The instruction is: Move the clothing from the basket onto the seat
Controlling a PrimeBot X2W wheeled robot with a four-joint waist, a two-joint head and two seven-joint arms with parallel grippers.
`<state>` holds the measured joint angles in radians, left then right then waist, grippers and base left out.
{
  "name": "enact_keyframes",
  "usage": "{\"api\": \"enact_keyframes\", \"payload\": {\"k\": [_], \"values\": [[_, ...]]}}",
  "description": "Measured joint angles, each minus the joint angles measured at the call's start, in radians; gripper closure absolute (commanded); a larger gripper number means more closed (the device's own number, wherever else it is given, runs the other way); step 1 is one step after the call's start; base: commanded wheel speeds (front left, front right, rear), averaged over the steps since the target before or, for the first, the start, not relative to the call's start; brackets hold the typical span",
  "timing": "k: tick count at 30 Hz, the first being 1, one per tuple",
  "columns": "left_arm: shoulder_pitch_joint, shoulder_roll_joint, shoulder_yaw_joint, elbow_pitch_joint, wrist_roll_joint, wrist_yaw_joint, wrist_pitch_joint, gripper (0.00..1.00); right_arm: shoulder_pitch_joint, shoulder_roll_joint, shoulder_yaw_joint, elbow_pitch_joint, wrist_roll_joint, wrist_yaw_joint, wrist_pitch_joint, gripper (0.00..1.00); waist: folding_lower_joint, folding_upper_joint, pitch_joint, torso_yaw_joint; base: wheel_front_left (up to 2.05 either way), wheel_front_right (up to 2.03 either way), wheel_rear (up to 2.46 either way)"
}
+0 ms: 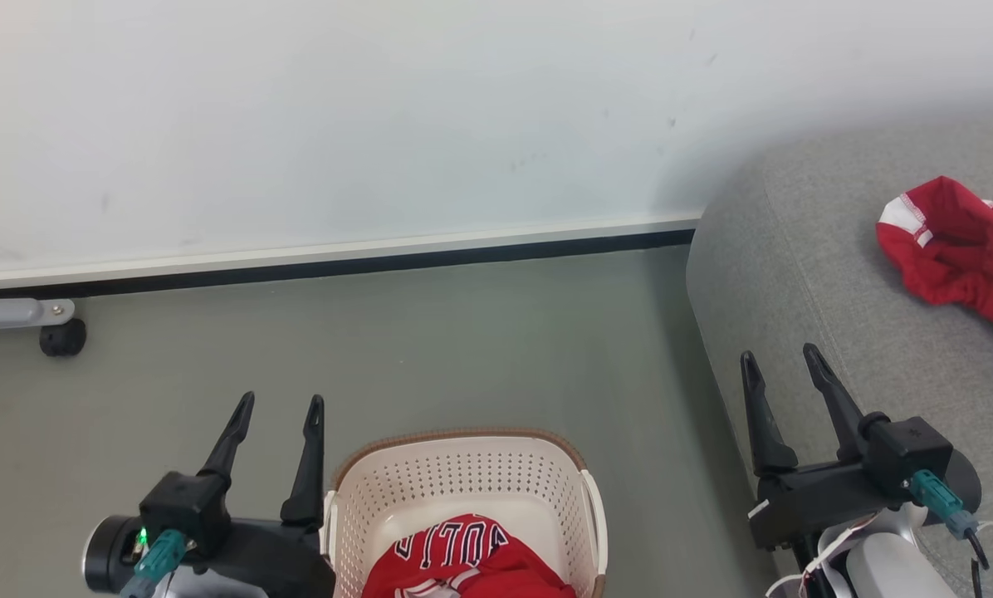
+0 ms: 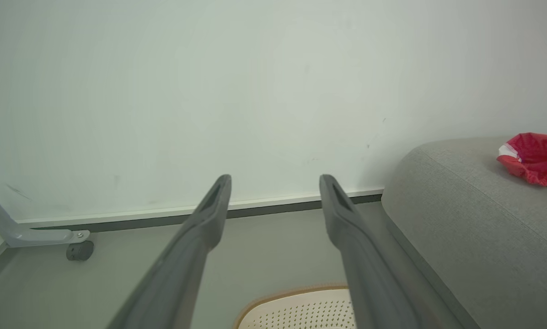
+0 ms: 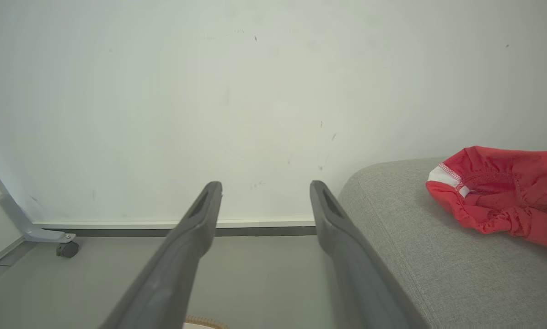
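A cream basket (image 1: 463, 473) with a brown rim stands on the floor at the bottom centre, holding red clothing (image 1: 463, 556) with navy lettering. A second piece of red clothing (image 1: 961, 249) lies crumpled on the grey seat (image 1: 795, 249) at the right, seen also on the seat (image 2: 461, 219) from the left wrist as clothing (image 2: 536, 157) and from the right wrist as clothing (image 3: 502, 196) on the seat (image 3: 415, 246). My left gripper (image 1: 279, 407) is open just left of the basket. My right gripper (image 1: 780, 359) is open above the seat's left edge. Both are empty.
A pale wall (image 1: 380, 124) with a white skirting board runs across the back. A grey frame leg on a black caster (image 1: 62, 336) sits at the far left by the wall. Grey-green floor (image 1: 422, 349) lies between the basket and the wall.
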<state>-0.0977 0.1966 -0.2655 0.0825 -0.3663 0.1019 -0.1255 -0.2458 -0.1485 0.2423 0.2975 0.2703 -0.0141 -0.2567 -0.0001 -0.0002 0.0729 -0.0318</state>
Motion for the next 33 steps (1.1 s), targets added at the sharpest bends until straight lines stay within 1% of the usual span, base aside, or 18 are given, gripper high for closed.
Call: {"api": "enact_keyframes", "payload": {"k": [9, 17, 33], "values": [[0.056, -0.002, 0.035, -0.011, -0.002, 0.013, -0.001, 0.0, 0.039, -0.007, -0.006, -0.024, 0.0, -0.014, 0.0, 0.0, 0.0, 0.0, -0.023, 0.007, 0.0, 0.0, 0.0], [0.084, -0.002, 0.049, -0.028, -0.002, 0.014, -0.001, 0.0, 0.058, -0.012, -0.008, -0.043, 0.0, -0.021, 0.009, 0.0, 0.0001, 0.0002, -0.03, 0.008, 0.0, 0.0, 0.0], [0.087, -0.009, 0.064, -0.045, 0.005, 0.021, 0.01, 0.0, 0.071, -0.013, -0.007, -0.074, 0.0, -0.03, 0.028, 0.0, 0.0001, 0.0002, -0.027, 0.004, 0.0, 0.0, 0.0]]}}
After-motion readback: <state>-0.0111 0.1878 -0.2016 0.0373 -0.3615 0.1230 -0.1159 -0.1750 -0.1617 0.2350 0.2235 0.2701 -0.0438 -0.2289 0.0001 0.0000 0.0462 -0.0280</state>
